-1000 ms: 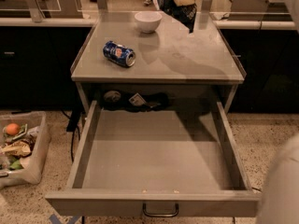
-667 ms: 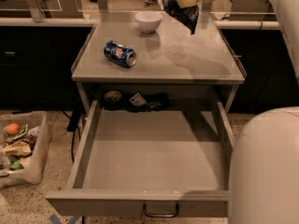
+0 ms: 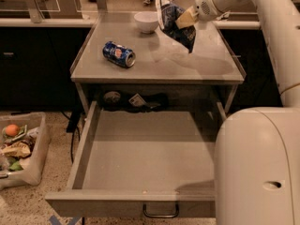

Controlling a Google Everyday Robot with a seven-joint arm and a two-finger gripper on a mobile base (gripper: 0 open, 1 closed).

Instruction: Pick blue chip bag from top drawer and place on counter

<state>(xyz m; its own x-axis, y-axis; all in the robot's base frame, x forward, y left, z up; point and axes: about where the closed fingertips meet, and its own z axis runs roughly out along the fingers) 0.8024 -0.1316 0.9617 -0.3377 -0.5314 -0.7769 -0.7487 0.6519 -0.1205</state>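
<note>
My gripper (image 3: 183, 20) is shut on the blue chip bag (image 3: 176, 25) and holds it in the air over the right rear of the counter (image 3: 159, 64). The bag hangs crumpled, dark blue with white edges, its lower tip a little above the counter top. The top drawer (image 3: 140, 158) is pulled fully open below, with its dark wire handle (image 3: 161, 213) at the front. No bag lies in it.
A blue soda can (image 3: 119, 54) lies on its side at the counter's left. A white bowl (image 3: 146, 21) stands at the rear centre, close to the bag. A bin with food scraps (image 3: 18, 146) sits on the floor at left. My arm's white body (image 3: 258, 168) fills the lower right.
The bag and gripper have dropped slightly toward the counter. My arm's white body has swung further into the lower right of the view.
</note>
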